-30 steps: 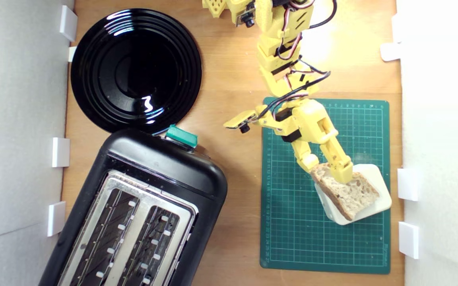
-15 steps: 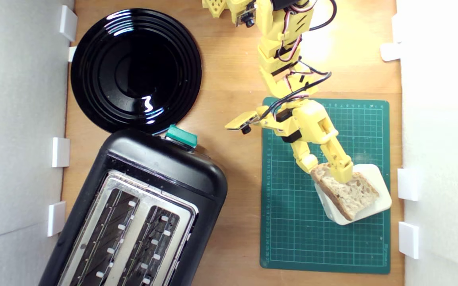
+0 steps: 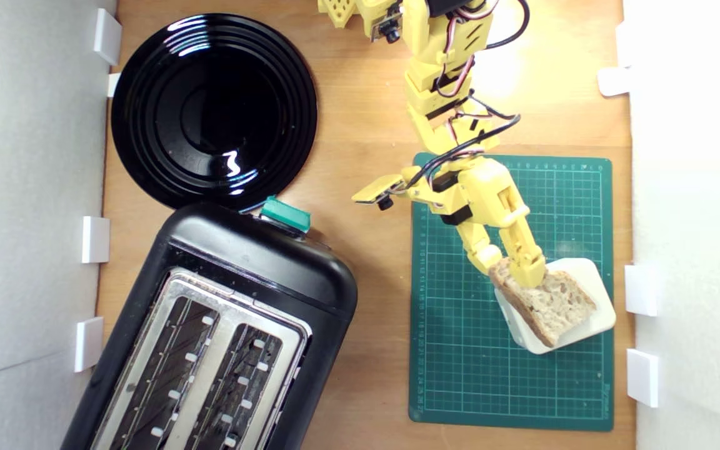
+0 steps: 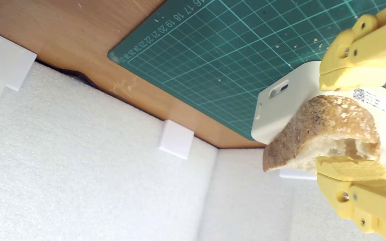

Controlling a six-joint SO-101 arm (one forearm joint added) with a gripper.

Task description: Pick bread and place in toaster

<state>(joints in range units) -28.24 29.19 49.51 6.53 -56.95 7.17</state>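
The yellow gripper (image 3: pixel 510 267) straddles the crust end of the bread (image 3: pixel 550 303), one finger (image 4: pixel 350 169) touching the crumb and the other just clear of the crust, the slice lying on a cream box (image 3: pixel 594 294) at the green cutting mat's (image 3: pixel 460 375) edge, well apart from the toaster (image 3: pixel 210 325).

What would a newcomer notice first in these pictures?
Probably the yellow gripper, its jaws straddling a triangular slice of holey rustic bread on a cream plastic box, at the exterior view's right. Next, the large black two-slot toaster at lower left, below a glossy round black plate.
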